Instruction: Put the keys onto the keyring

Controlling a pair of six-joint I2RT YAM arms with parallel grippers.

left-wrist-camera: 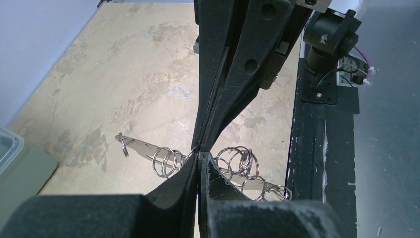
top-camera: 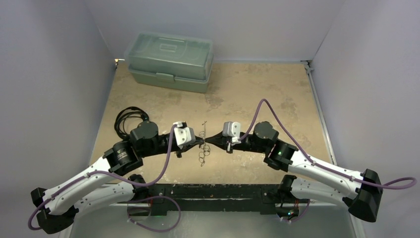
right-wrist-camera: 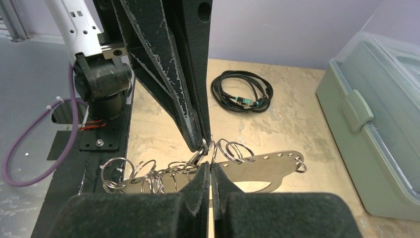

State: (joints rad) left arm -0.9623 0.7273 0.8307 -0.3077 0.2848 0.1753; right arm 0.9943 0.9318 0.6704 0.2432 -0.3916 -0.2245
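Note:
The keyring (top-camera: 202,130), a thin silvery oval plate (right-wrist-camera: 267,166) with several small metal rings (left-wrist-camera: 167,161) on it, hangs above the table between my two grippers. They meet tip to tip at its middle. My left gripper (left-wrist-camera: 199,159) is shut, pinching at one small ring; in the right wrist view its tip (right-wrist-camera: 202,144) comes down from above. My right gripper (right-wrist-camera: 210,168) is shut on the keyring's edge among the rings. A short silvery sliver (right-wrist-camera: 197,154) lies by the left tip; I cannot tell whether it is one of the keys. No other key shows.
A pale green lidded box (top-camera: 171,59) stands at the back left. A coiled black cable (top-camera: 126,121) lies behind the left arm. The black mounting bar (top-camera: 213,191) with both arm bases runs along the near edge. White walls close both sides.

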